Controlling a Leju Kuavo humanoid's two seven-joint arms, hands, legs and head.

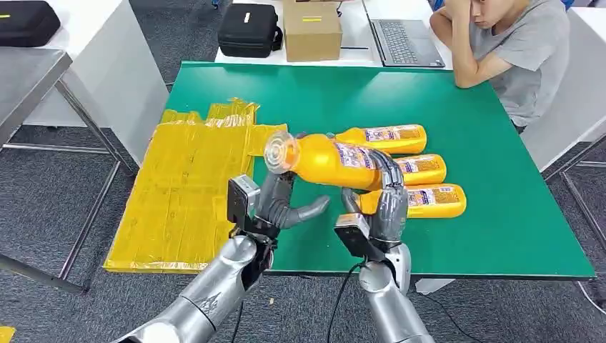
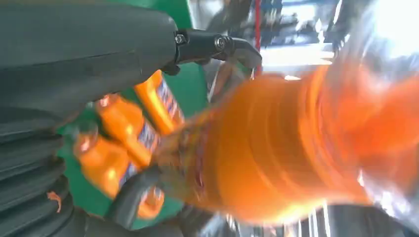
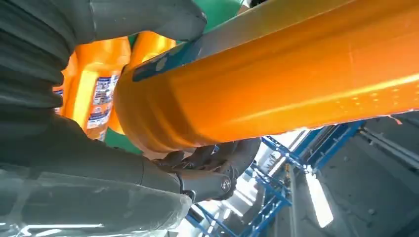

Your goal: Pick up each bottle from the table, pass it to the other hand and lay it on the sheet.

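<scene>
I have the right hand (image 1: 380, 204) clenched around the label end of an orange juice bottle (image 1: 329, 161), holding it clear of the green table (image 1: 500, 214) with its cap end pointing toward nine o'clock. My left hand (image 1: 282, 204) sits just below that cap end, at about seven o'clock from it, fingers spread and reaching up; I judge it released, with no grip yet, though the left wrist view is too blurred to rule out a light touch. Three more bottles (image 1: 421, 170) lie side by side on the table at three o'clock from the held one. The yellow sheet (image 1: 186, 186) lies at nine o'clock, partly hanging over the table's edge. The handover is the risky part, as I see it: if the right hand lets go before the left has wrapped the smooth, tapering neck, the bottle could tip cap-down and fall onto the table or roll off. A low swing could also knock the nearest lying bottle.
</scene>
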